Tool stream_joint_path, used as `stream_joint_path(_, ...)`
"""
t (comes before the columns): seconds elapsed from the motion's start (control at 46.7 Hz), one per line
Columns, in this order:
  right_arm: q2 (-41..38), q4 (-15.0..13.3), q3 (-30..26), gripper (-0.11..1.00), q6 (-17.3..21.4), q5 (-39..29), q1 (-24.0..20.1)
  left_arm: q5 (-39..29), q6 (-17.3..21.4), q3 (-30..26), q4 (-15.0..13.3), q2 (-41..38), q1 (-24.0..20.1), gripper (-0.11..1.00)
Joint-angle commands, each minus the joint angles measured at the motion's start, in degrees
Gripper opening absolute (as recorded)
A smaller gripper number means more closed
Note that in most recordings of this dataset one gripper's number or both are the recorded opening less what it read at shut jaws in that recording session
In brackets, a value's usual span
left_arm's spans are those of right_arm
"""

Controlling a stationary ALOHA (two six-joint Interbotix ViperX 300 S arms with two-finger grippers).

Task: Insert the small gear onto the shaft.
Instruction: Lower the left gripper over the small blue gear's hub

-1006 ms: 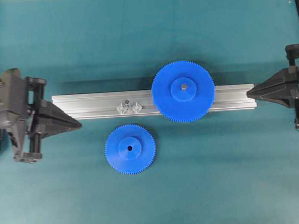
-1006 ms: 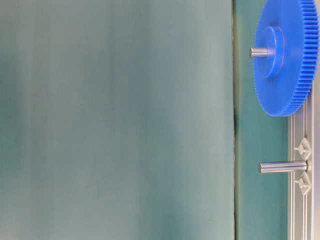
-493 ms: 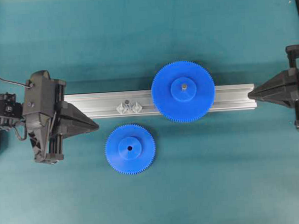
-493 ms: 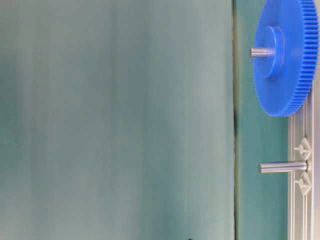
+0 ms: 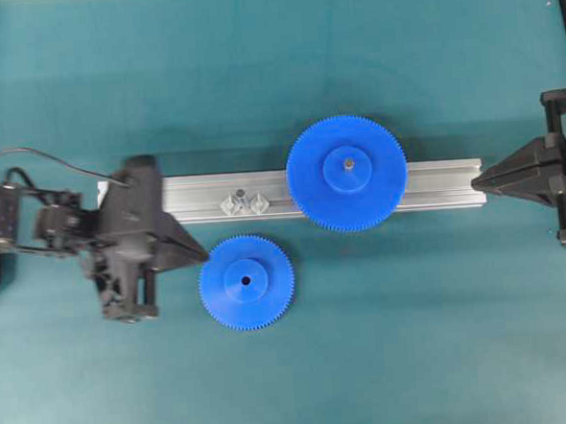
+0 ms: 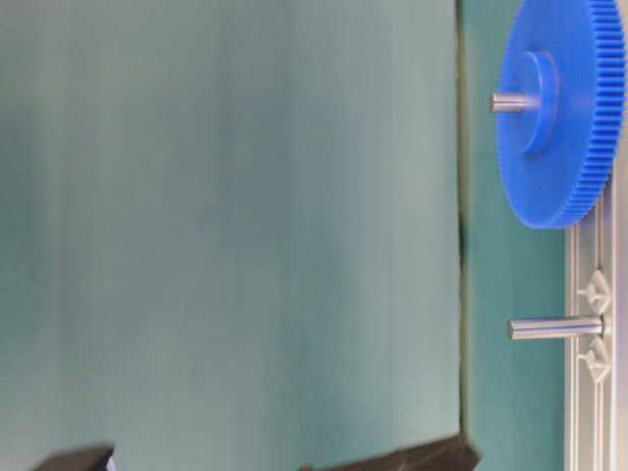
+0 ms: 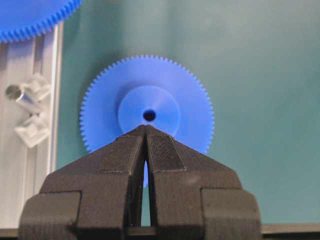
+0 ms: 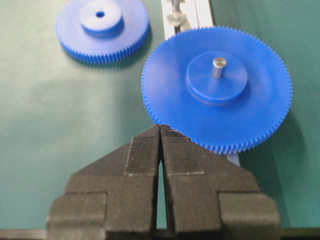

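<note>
Two blue gears were in front of me on the green table. The small gear lay flat on the mat, just below the aluminium rail in the overhead view, hub up with its dark centre hole showing, and nothing was gripping it. The wider gear sat on the rail with a grey pin tip poking out of its hub. The shaft stood bare on the rail to the left of that wider gear, between two small shiny angular pieces, and just above the small gear from overhead; at table level I could see it as a plain metal pin sticking out from the rail, with nothing on it. My left gripper sat at the small gear's left edge, its tip right by the teeth; I could not tell from any view whether it actually touched them. From its wrist camera the two pads were pressed together to a thin slit, with nothing between them, and the small gear filled the view just beyond the tip. My right gripper rested at the far right end of the rail, well apart from the small gear; in its own camera the pads were likewise closed on nothing, pointing at the rim of the wider gear.
</note>
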State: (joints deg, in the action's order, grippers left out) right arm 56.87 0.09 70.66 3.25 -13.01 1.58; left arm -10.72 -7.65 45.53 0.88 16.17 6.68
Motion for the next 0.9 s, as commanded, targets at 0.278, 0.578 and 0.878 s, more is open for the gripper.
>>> stream_joint_path(0.278, -0.26, 0.0, -0.18, 0.04, -0.35, -1.76, 0.18, -4.39, 0.09, -6.33, 0.09, -7.21, 0.44, 0.01)
stream_joint_path(0.578, -0.18, 0.0, 0.62, 0.04, -0.26, -1.76, 0.7, -7.21, 0.44, -10.63, 0.0, -12.22, 1.41, 0.01)
stream_joint_path(0.878, -0.09, 0.0, 0.88, 0.04, -0.26, -1.76, 1.23, -17.05, 0.18, -18.72, 0.09, -19.34, 2.2, 0.01)
